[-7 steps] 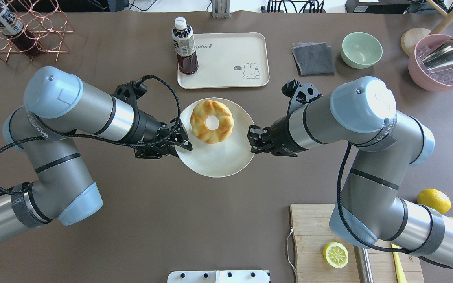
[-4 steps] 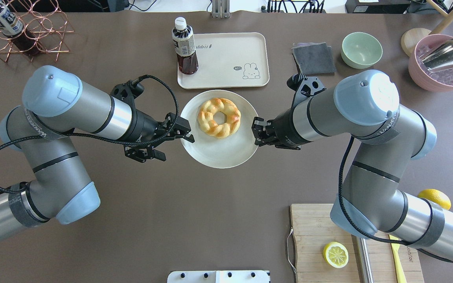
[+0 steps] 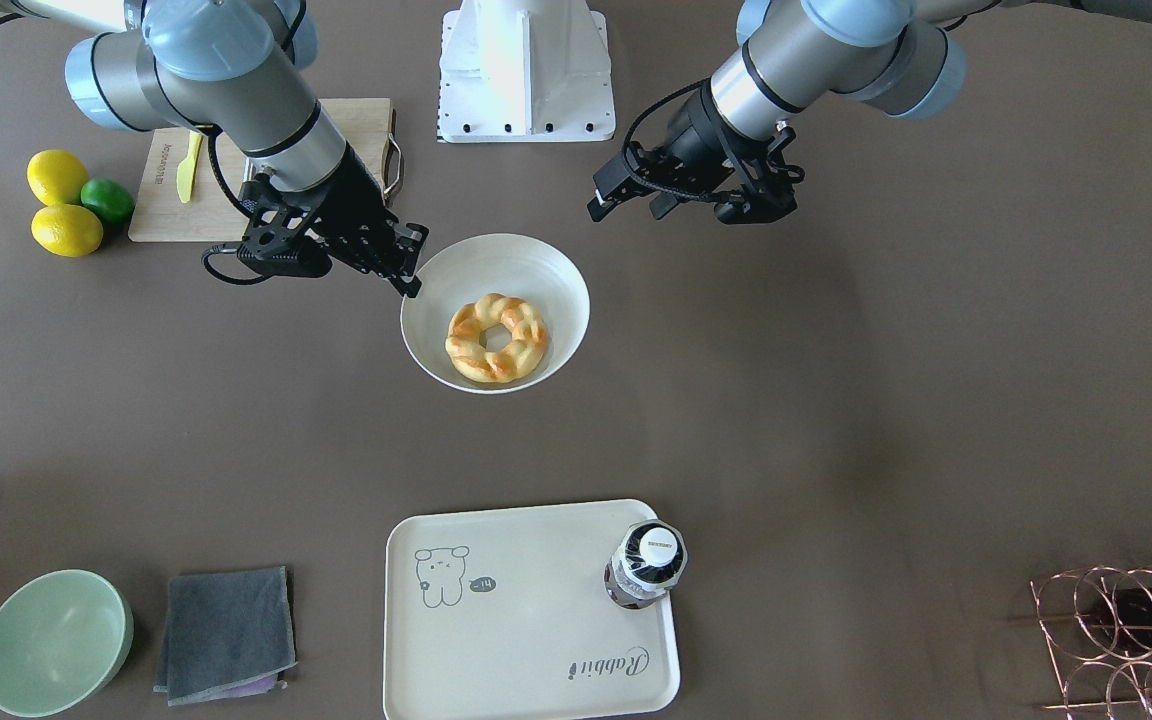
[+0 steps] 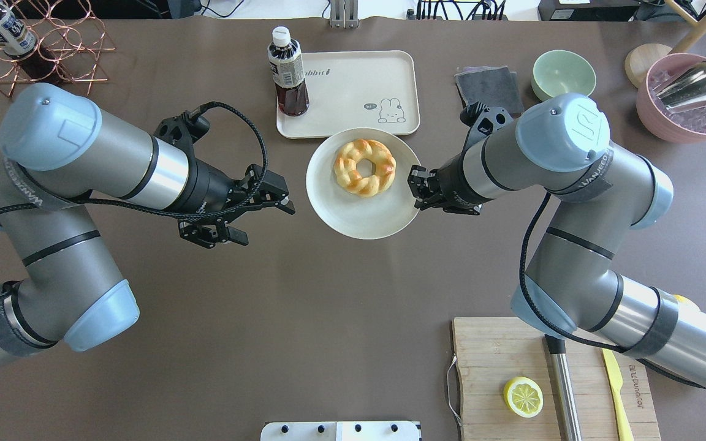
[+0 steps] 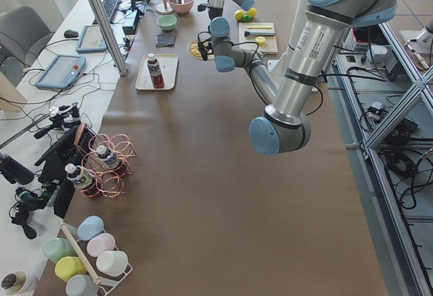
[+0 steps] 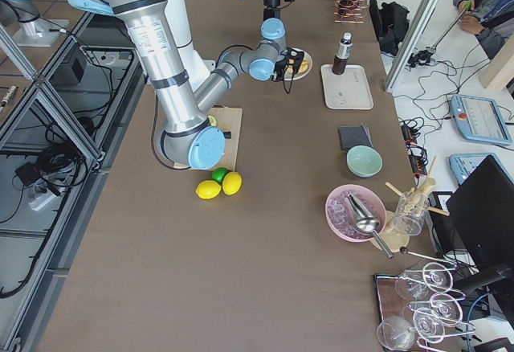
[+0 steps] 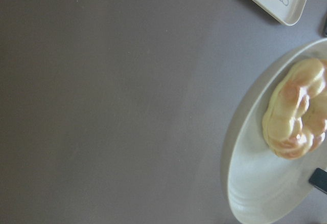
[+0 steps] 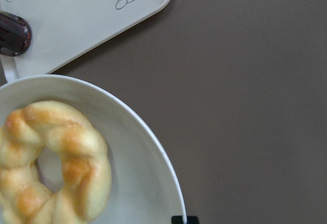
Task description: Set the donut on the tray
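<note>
Since half a second ago the white plate (image 4: 353,214) has swung toward the robot's right and closer to the tray (image 4: 353,86), and the left gripper (image 4: 264,222) has pulled clear of it. Your donut (image 4: 345,171) lies flat on the far half of that plate, just beside the right gripper (image 4: 416,188) but untouched by it; it is not on the tray. The right gripper's fingers are clamped on the plate's rim at the robot's right side, with the forearm coming down from above on that side and the wrist above the plate. The left gripper stands apart from the opposite rim with its jaws spread and nothing between them. From overhead, the plate's far edge seems to overlap the tray's near rim, beside the rabbit drawing. The front-facing view tells you otherwise: a wide stretch of brown table separates the plate (image 3: 546,290) from the tray (image 3: 526,640), and the plate looks tilted. That view also shows the bottle (image 3: 646,565) upright in one corner of the tray. The right wrist camera catches two dark fingertips (image 8: 184,219), one on each side of the plate's rim.
</note>
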{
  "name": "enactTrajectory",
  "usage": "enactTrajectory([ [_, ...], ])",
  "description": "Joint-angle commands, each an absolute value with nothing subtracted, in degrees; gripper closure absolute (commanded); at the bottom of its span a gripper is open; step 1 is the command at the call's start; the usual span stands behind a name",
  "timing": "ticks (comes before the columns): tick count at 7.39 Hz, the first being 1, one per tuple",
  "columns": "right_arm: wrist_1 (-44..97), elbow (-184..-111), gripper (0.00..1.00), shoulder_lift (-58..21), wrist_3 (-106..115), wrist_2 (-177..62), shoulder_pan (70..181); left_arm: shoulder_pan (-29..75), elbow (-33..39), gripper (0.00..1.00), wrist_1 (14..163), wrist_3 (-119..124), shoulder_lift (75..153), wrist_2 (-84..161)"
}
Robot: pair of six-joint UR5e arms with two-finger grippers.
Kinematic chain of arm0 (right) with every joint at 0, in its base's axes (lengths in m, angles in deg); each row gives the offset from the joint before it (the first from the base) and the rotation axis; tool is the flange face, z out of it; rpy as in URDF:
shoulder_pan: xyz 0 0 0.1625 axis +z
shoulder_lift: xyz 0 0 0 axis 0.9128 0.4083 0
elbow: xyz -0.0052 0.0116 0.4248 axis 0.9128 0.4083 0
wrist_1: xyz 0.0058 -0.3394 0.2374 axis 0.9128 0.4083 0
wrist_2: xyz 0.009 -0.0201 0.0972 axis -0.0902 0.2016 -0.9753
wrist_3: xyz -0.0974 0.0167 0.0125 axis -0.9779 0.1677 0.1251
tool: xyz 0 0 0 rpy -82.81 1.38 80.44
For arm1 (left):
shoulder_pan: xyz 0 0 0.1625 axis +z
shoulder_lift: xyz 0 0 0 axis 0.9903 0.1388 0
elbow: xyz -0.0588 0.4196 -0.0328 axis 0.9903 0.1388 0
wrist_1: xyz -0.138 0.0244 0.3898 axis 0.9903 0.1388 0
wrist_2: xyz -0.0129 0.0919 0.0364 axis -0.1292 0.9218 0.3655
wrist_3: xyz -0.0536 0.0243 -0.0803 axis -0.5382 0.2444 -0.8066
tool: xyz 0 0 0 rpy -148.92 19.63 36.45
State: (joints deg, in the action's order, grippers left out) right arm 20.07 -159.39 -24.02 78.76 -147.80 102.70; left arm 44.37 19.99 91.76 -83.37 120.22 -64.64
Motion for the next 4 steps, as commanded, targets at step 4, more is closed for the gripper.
enactTrajectory([
  [4, 15.15, -138.81, 1.00, -31.23, 79.36, -148.23, 107.03, 41.51, 23.53, 0.03, 89.73, -83.38, 116.23, -67.20],
])
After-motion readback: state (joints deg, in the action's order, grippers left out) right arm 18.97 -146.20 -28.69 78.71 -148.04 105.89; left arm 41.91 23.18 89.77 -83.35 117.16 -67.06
